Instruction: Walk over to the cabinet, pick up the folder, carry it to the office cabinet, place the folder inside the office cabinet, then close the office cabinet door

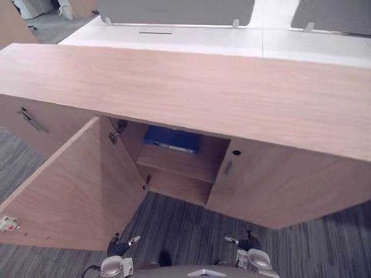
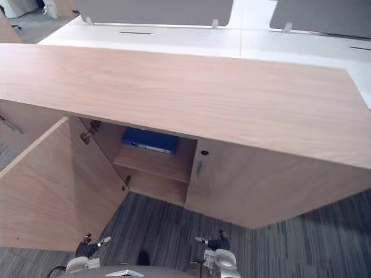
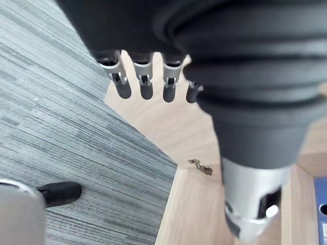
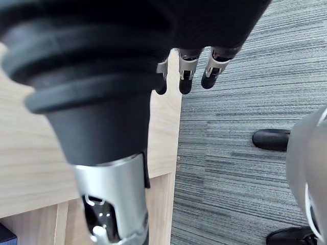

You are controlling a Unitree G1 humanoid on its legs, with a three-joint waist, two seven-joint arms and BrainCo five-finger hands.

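The left hand [image 3: 145, 84] hangs low with its fingers straight and loose, grasping nothing, near the lower corner of the open light-wood cabinet door [image 1: 64, 185]. The right hand [image 4: 186, 76] hangs likewise, released and empty, over the grey striped carpet [image 1: 174, 226] in front of the closed light-wood door [image 1: 278, 185]. Past them, the flat blue folder [image 1: 172, 139] lies on the wooden shelf [image 1: 174, 163] inside the light-wood office cabinet [image 1: 185, 87], touching neither hand.

Judged from this, the placing is done and the step in hand is closing the door. The next move calls for the left hand to get round the door's free edge to its outer face. It then has to swing the door towards the opening until it meets the closed door, with the fingers kept clear of the gap.

Count: one folder, one shelf, one open door, two closed doors, two metal hinges [image 1: 117, 132] on the open door, two empty hands
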